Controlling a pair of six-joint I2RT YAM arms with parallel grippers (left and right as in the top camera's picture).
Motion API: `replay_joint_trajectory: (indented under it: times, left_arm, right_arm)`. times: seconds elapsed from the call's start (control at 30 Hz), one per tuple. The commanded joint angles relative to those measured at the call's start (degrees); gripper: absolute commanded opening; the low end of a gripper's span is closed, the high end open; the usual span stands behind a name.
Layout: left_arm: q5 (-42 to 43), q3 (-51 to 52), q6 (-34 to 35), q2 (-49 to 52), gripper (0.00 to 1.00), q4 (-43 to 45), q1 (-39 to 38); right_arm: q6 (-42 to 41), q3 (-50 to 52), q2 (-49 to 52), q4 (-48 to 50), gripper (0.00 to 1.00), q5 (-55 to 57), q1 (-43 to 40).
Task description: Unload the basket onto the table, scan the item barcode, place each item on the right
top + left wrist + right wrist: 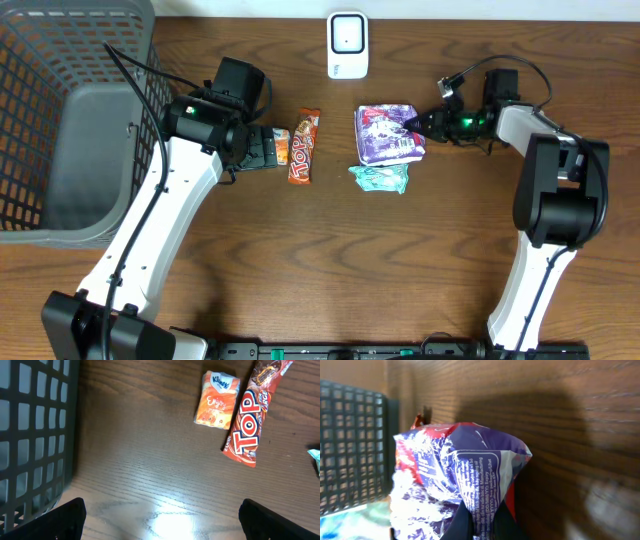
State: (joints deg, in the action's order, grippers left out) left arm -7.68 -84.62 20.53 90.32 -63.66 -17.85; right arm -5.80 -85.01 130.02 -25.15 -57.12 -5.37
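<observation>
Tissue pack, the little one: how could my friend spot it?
Find the big grey basket, then the long red-brown Top bar past it. The tissue pack lies right beside that bar, on the basket side; it is the short, squarish orange one reading Kleenex.

A dark grey plastic mesh basket (50, 60) stands at one end of the brown wooden desk (350, 270). A small orange tissue pack (216, 399) lies just beside a long red-orange chocolate bar (303, 146). A little green packet (379, 178) lies nearby.
</observation>
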Motion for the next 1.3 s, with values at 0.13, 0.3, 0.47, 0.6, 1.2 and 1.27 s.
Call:
replay_joint_trajectory:
  times: [0.13, 0.3, 0.47, 0.6, 1.2, 1.27]
  left_arm:
    - [-0.52, 0.02, -0.37, 0.28, 0.98, -0.17, 0.20]
    - [-0.52, 0.02, -0.37, 0.28, 0.98, -0.17, 0.20]
    - [-0.52, 0.02, -0.37, 0.28, 0.98, -0.17, 0.20]
    - [-0.52, 0.02, -0.37, 0.28, 0.98, -0.17, 0.20]
    - [-0.52, 0.02, -0.37, 0.28, 0.98, -0.17, 0.20]
    - [-0.52, 0.02, -0.37, 0.28, 0.98, -0.17, 0.20]
  right_arm:
    - [-1.46, -0.07, -22.86, -7.69, 0.01, 34.34, 2.05]
    - [-1.44, -0.07, -32.54, -14.56, 0.01, 74.01, 7.23]
    - [-1.46, 0.13, -31.56, -17.29, 0.01, 95.36, 11.58]
    - [-2.58, 0.11, -26.60, -17.03, 0.01, 96.45, 13.99]
    - [-8.81, -8.72, -19.45, -10.40, 0.41, 55.54, 19.12]
    - [-8.74, -12.15, -19.45, -13.07, 0.46, 53.92, 17.86]
